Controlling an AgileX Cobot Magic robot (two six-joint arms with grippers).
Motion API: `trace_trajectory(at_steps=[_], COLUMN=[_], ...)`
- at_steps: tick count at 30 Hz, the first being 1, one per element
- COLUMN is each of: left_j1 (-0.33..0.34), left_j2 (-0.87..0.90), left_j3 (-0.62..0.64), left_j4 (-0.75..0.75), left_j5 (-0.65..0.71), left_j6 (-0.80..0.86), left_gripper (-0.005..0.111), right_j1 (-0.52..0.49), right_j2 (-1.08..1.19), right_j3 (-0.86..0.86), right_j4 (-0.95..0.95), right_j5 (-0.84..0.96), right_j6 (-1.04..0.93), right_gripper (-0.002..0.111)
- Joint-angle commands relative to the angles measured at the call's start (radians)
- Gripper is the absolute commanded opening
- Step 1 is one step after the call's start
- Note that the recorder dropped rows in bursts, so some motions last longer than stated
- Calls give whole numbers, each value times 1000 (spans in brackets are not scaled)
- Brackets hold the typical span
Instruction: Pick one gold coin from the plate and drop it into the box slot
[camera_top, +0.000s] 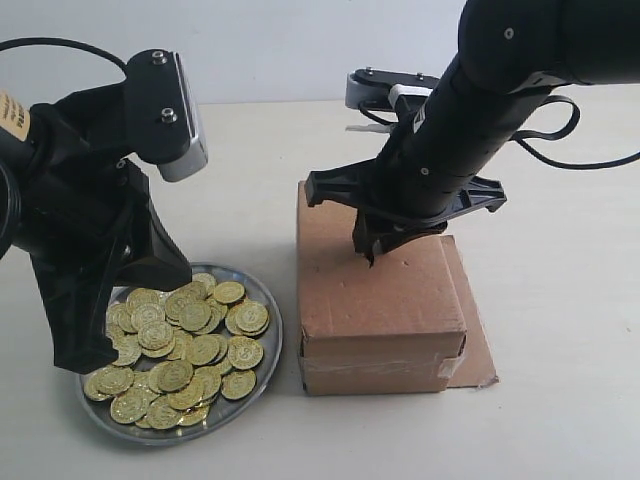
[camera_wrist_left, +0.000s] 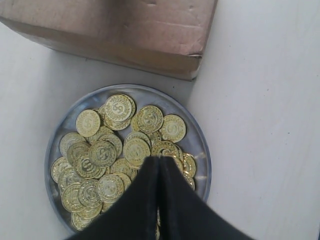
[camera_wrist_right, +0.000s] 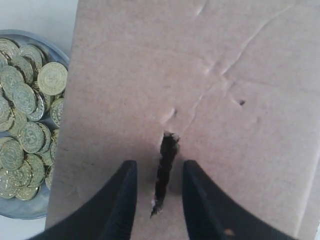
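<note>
Gold coins (camera_top: 195, 317) in dozens, one plate (camera_wrist_left: 195, 142), one box (camera_top: 380, 290); left jaws closed, right jaws apart.

Box (camera_top: 380, 290): brown cardboard, matt, its top face dented and creased. Slot (camera_wrist_right: 165, 170): torn, ragged, fibrous edges. Plate (camera_wrist_left: 194, 140): silver-grey metal, smooth, with a dull sheen. Gold coins (camera_wrist_left: 117, 107): glossy yellow metallic finish (faces embossed, not smooth). Table (camera_top: 570, 350): off-white, smooth, matt.
</note>
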Motion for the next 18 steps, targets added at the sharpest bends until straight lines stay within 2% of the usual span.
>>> trace_trajectory(at_steps=[1,3,5,6,8,9,11,14,18], left_j1=[-6,-6,-6,-6,-6,-6,-1,29,85], left_j2=[-8,-8,-12,-17,-33,-48,-87,-181,-350], left_j3=[4,4,4,4,4,4,4,4,29], left_j4=[-11,-11,-5,3,15,21,30,24,-39], left_j5=[2,2,2,2,2,-3,-23,-72,-222], left_j6=[-7,-7,-7,-7,-19,-41,-103,-186,-313], left_gripper=[2,11,23,29,35,34,24,3,0], right_j1=[2,2,2,2,2,2,2,2,2], right_j2=[-17,-39,-70,-93,-153,-192,-274,-424,-624], right_j3=[-5,-13,-35,-49,-78,-86,-88,-85,-73], right_j4=[1,1,-18,-35,-67,-88,-153,-290,-422], right_j5=[-21,-43,-51,-60,-81,-106,-151,-197,-194], right_j6=[2,2,-11,-26,-67,-93,-120,-118,-111], right_gripper=[45,44,36,27,7,0,0,0,0])
